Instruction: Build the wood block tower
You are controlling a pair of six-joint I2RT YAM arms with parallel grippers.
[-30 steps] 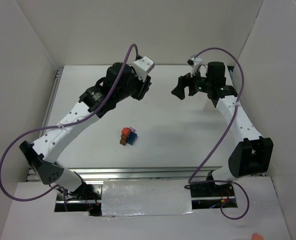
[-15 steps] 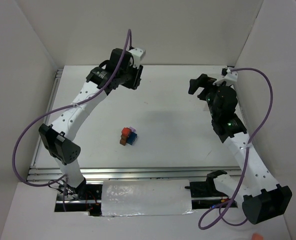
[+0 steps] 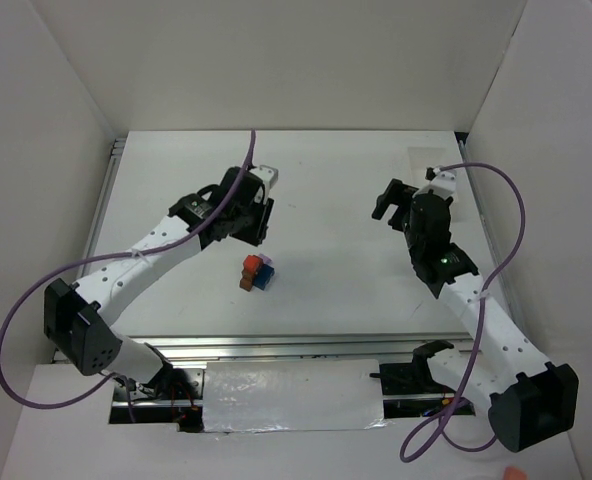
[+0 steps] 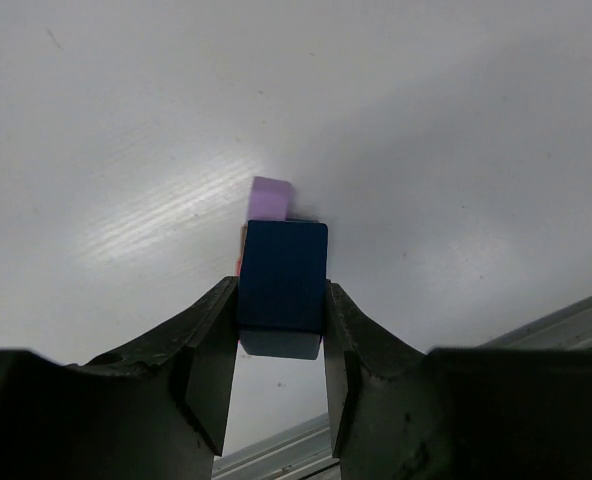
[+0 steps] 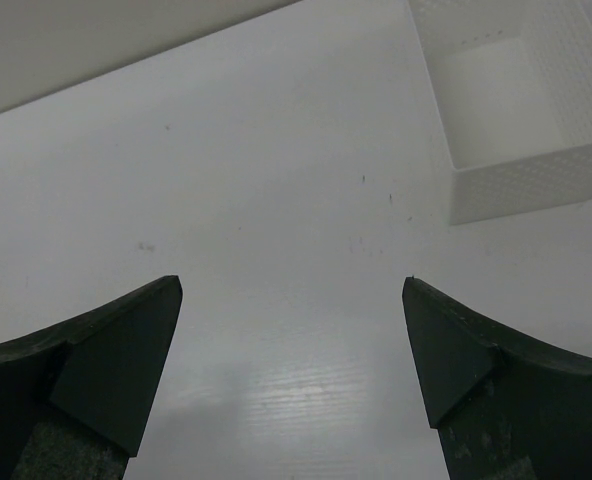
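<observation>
On the left wrist camera, the blue block [image 4: 282, 270] pinched between my left gripper's [image 4: 281, 298] jaws covers most of the wood block tower [image 4: 270, 198] beyond them. I get only a pale purple top and a thin red sliver, and cannot count the rest. From above, the gripper's body hides that held block altogether. On the right wrist camera, the tray [image 5: 516, 110] beyond my right gripper's [image 5: 292, 282] jaws is cut off by the top and right edges. From above it is too faint to outline.

Left gripper [image 4: 281, 300] clamps a dark blue block [image 4: 282, 270] between its jaws over the white counter [image 4: 426, 120], a pale purple block [image 4: 270, 198] just behind.
</observation>
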